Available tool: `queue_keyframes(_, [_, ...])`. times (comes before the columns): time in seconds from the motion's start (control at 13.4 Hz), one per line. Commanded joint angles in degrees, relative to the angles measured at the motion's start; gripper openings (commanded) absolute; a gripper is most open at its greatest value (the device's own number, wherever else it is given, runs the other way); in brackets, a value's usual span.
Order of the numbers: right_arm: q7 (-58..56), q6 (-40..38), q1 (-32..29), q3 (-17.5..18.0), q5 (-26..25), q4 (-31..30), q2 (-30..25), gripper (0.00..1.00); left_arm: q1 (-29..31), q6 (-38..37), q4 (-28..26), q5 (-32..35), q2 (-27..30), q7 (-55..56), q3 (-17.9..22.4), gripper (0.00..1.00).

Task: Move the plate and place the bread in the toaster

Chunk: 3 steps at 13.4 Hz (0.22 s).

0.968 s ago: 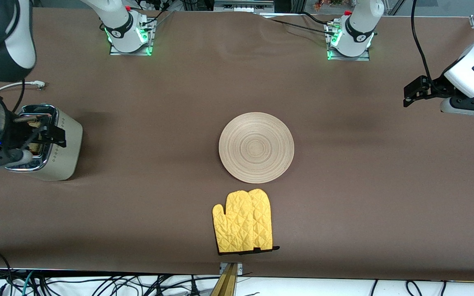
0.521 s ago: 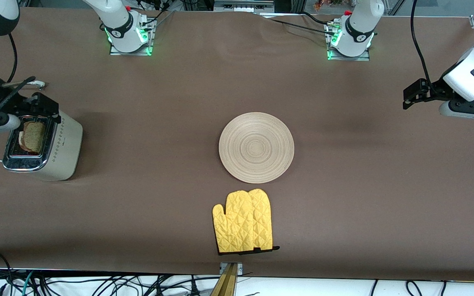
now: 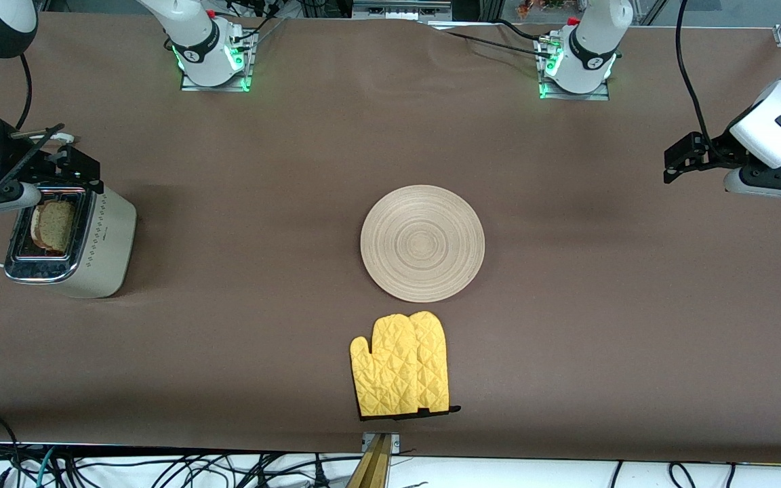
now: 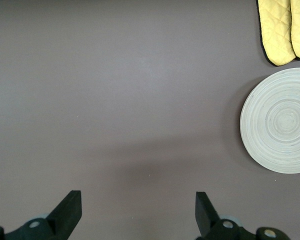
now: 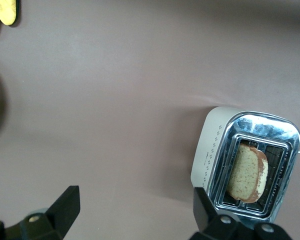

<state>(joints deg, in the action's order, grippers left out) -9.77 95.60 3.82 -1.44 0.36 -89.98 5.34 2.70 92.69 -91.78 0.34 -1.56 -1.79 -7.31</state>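
Bread (image 3: 52,225) sits in the toaster (image 3: 68,242), so we're basically done. Right gripper (image 3: 48,177) hovers over the toaster, fingers wide and empty. Left gripper (image 3: 678,157) waits wide well apart from it. Plate (image 3: 422,243) rests mid-table; next just retreat.

left gripper (image 3: 676,163): open, raised, waiting | right gripper (image 3: 75,169): open, raised

Plate (image 3: 422,243) pale beige wood, concentric ring grain. Oven mitt (image 3: 401,364) bright yellow, diamond quilting, black trim at the cuff. Toaster (image 3: 68,242) under the right gripper (image 3: 58,169) cream-beige, small dot pattern on its side, shiny chrome top, white cord. Bread (image 3: 53,225) in it light brown, speckled, darker crust. Table cover (image 3: 228,352) plain brown. Both grippers black.
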Motion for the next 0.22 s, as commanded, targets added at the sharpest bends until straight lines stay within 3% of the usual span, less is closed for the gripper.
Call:
queue_keyframes(0.0, [0.7, -0.9, -1.1, 1.1, -1.8, 1.7, 0.9, 1.0, -0.2, 0.0, 1.3, 1.5, -1.0, -0.4, -0.3, 1.0])
queue_keyframes(0.15, [0.5, -0.8, -1.1, 1.1, -2.3, 1.7, 0.9, 1.0, -0.2, 0.0, 1.4, 1.5, -1.1, -0.3, -0.3, 1.0])
